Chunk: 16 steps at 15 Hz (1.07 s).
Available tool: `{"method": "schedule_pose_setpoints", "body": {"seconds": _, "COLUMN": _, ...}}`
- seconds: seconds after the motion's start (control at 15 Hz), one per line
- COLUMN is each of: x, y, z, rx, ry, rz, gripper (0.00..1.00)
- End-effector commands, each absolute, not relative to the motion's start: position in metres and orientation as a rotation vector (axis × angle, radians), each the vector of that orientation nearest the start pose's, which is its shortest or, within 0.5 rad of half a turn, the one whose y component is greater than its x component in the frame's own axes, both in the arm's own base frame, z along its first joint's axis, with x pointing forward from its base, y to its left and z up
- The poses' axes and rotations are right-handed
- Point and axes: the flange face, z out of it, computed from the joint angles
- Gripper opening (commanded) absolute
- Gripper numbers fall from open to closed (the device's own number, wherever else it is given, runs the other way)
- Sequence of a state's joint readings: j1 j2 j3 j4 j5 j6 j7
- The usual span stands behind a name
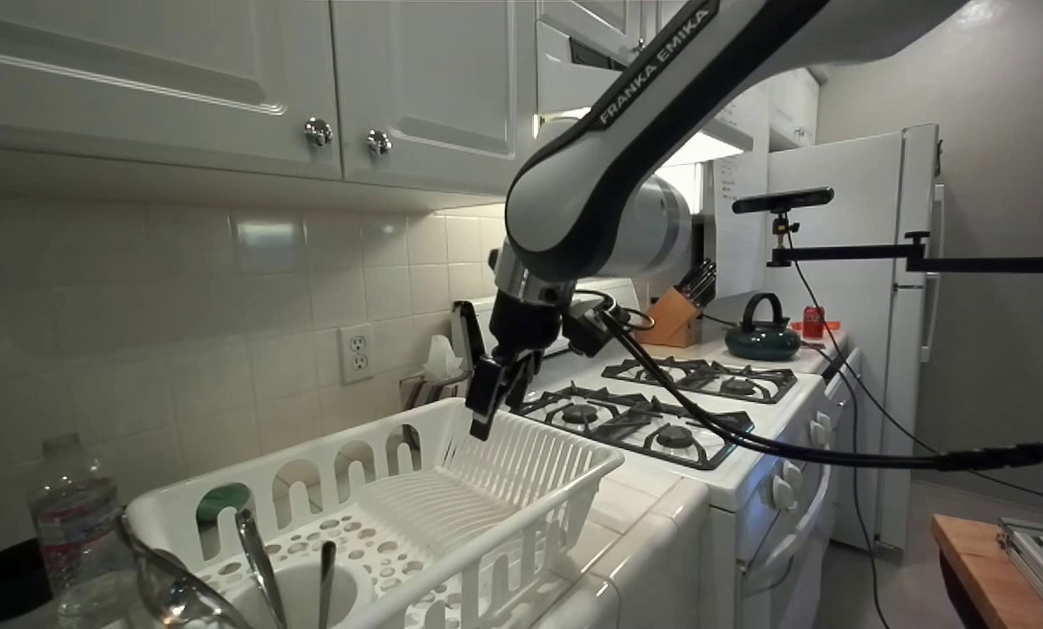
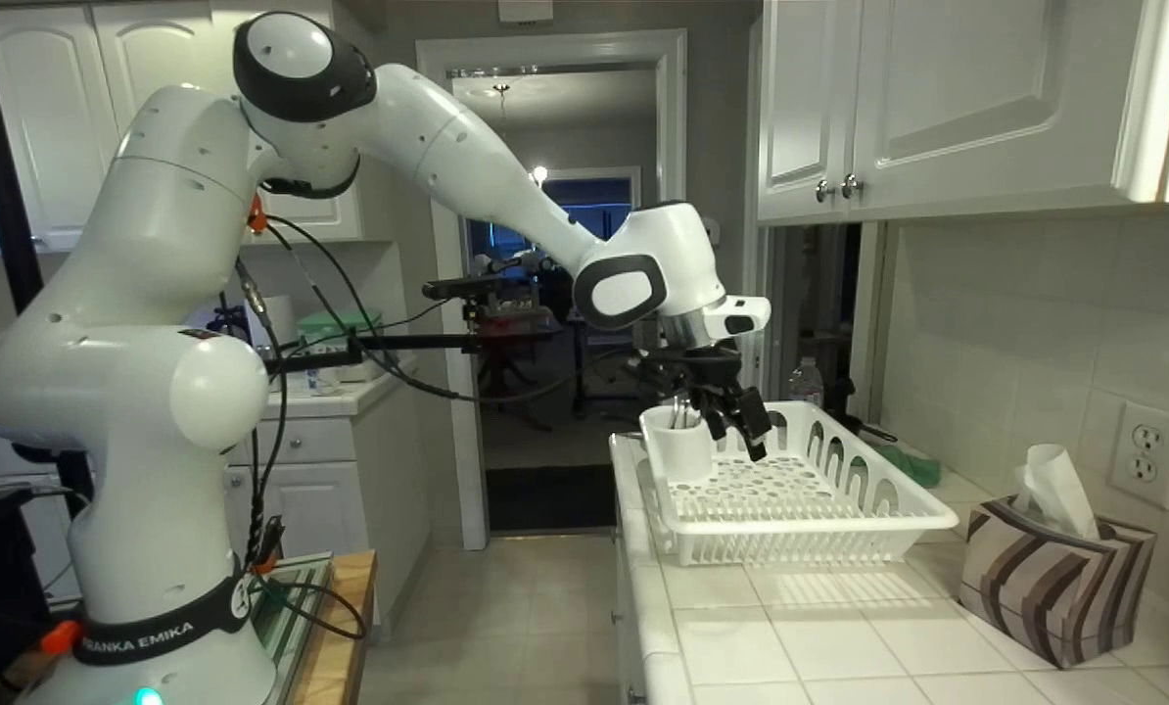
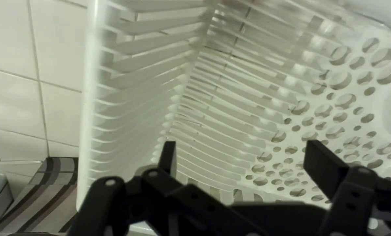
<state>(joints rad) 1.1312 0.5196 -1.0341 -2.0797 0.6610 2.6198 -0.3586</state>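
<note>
White dish rack; black end effector; tissue box in brown and beige stripes; dark-green kettle

In the wrist view, the top and right edges are cutting off the white dish rack, the bottom edge is cropping the gripper, and the rack is hiding part of a striped tissue box. In an exterior view, the bottom edge is cropping the rack and the metal utensils, the top edge is cutting the robot arm, and the label on a plastic bottle is blurring beyond reading. In an exterior view, the rack is partly hiding that bottle, and a green item behind the rack is showing too little to name.
</note>
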Motion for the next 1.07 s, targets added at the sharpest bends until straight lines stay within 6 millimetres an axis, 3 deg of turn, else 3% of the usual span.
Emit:
{"method": "schedule_pose_setpoints", "body": {"seconds": 0.0, "x": 0.607, "y": 0.096, "z": 0.356, "rx": -3.189, "ry": -0.031, "rz": -0.465, "gripper": 1.00}}
{"method": "schedule_pose_setpoints", "body": {"seconds": 0.4, "x": 0.603, "y": 0.121, "z": 0.389, "rx": -3.172, "ry": -0.005, "rz": -0.500, "gripper": 1.00}}
{"method": "schedule_pose_setpoints", "body": {"seconds": 1.0, "x": 0.589, "y": 0.123, "z": 0.405, "rx": -3.049, "ry": 0.066, "rz": -0.507, "gripper": 1.00}}
